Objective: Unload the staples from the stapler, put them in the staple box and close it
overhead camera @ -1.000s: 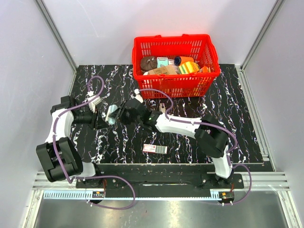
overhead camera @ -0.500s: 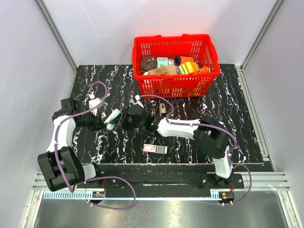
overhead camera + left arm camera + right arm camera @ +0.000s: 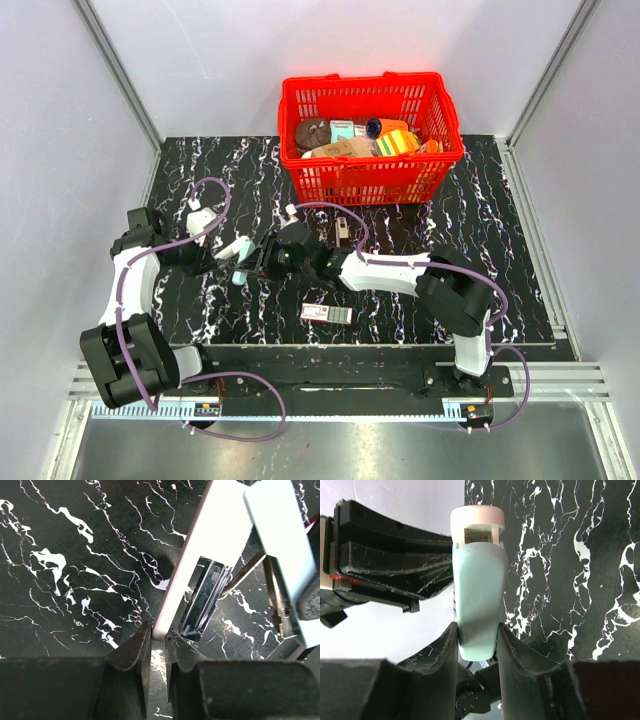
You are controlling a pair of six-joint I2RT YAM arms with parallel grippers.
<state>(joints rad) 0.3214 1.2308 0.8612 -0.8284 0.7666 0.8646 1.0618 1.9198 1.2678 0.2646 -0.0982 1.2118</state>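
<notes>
Staples (image 3: 202, 605) sit in the stapler (image 3: 476, 600), just beyond left claw (image 3: 158, 645).

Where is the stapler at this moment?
In the top view, the stapler is left of centre, clamped in the right gripper, with the left gripper just beyond its tip.

- left arm (image 3: 122, 280) folded at the elbow, wrist turned right; left gripper (image 3: 157, 639) fingers nearly together at the stapler (image 3: 476, 595) white end, grip unclear.
- right arm (image 3: 385, 272) stretched low leftward; right gripper (image 3: 476, 632) clamped on the stapler's green body.
</notes>
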